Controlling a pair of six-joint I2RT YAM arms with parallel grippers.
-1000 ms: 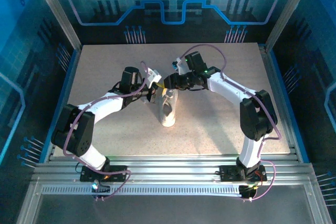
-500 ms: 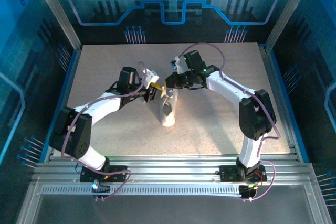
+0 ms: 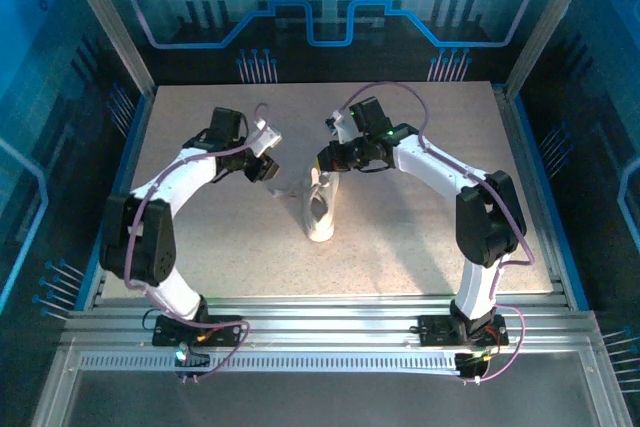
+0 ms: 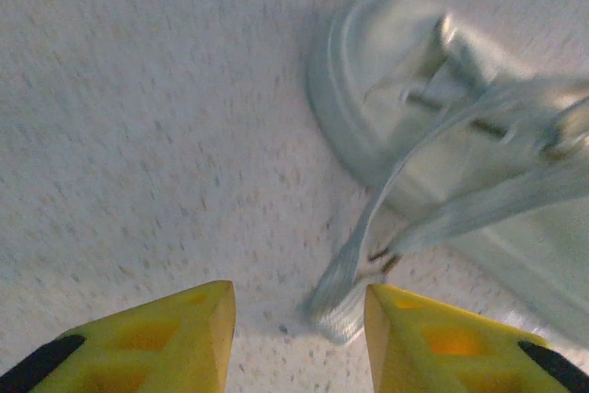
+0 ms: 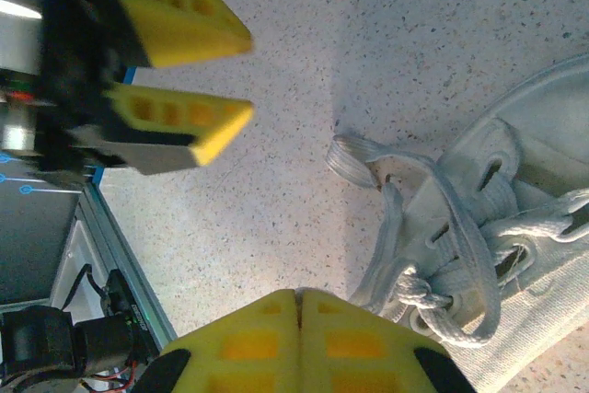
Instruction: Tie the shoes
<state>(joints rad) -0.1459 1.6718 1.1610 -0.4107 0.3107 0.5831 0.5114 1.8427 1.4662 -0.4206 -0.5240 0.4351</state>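
Left wrist view: lace pick-up is in hand, the lace end [image 4: 342,296] being framed by the released left gripper [image 4: 299,315], the right gripper [image 5: 297,297] clenched empty; closure is required.

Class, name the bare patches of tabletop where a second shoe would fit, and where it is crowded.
Free: the far strip of table beyond left hand and right hand; the stretch between sneaker and right arm. Crowded: the sneaker's far end, where both hands and laces gather.

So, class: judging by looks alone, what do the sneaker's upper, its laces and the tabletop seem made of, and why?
Sneaker upper: probably canvas, matte woven grain. Laces: flat woven fabric, ribbed weave visible. Tabletop: matte, speckled, stone-look surface, perhaps laminate.
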